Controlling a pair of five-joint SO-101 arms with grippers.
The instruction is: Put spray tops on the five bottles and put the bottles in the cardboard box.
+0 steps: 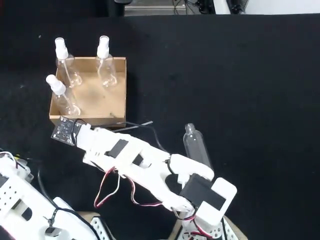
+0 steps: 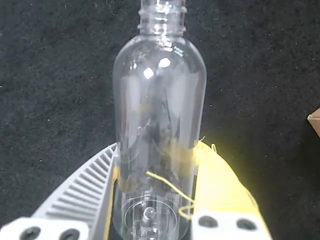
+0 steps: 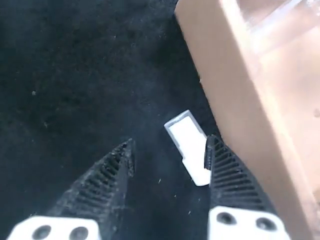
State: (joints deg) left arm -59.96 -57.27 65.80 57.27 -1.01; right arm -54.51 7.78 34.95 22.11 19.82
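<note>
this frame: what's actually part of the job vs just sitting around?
Part of the job:
- uncapped bottle, held in the left gripper
- loose spray top on the table under the open right gripper
- cardboard box
- three capped bottles standing in the box

Just around:
- cables past the table's far edge
- black table cover

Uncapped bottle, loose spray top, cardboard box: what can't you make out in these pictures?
Uncapped bottle: high view, can't be made out at the left edge.
Spray top: right wrist view, one end hidden under the right gripper finger.
Cardboard box: right wrist view, blurred, cut off by the edge.
</note>
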